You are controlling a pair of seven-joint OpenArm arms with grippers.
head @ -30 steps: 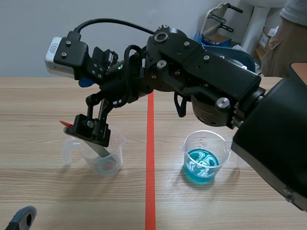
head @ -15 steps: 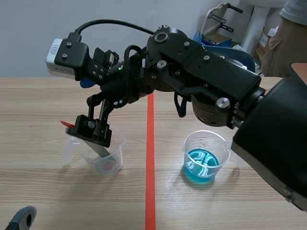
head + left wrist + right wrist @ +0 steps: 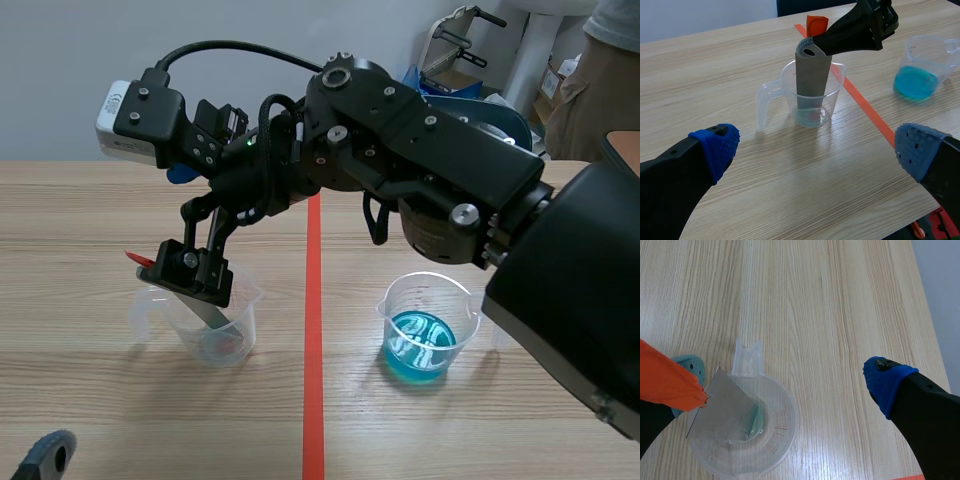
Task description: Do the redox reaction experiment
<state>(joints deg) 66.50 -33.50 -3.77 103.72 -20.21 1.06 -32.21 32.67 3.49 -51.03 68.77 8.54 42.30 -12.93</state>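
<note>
From the scene camera I see the right gripper (image 3: 180,220) reaching past the red tape line (image 3: 313,380) and hanging right over the clear beaker (image 3: 215,335); its fingers are spread wide, and the grey metal strip (image 3: 208,310) stands slanted inside that beaker with its upper end against the lower finger, so I read it as resting there, not pinched; the beaker of blue liquid (image 3: 425,325) sits well apart from the clear beaker, across the tape line; on the left wrist camera my left gripper (image 3: 815,150) is spread too, holding nothing, low over the table (image 3: 740,200) just short of the clear beaker; the strip's foot sits in a thin, faintly tinted pool at that beaker's bottom, and an orange piece (image 3: 816,24) shows above the strip's top, though I cannot tell what it is; on the right wrist camera I look down into the clear beaker, the strip leaning from its floor up to the finger with the teal pad (image 3: 690,365), the blue pad (image 3: 885,377) well clear of the beaker's rim; my judgement: the strip is placed, while the blue liquid looks not yet poured, so the reaction itself is left to do.
</note>
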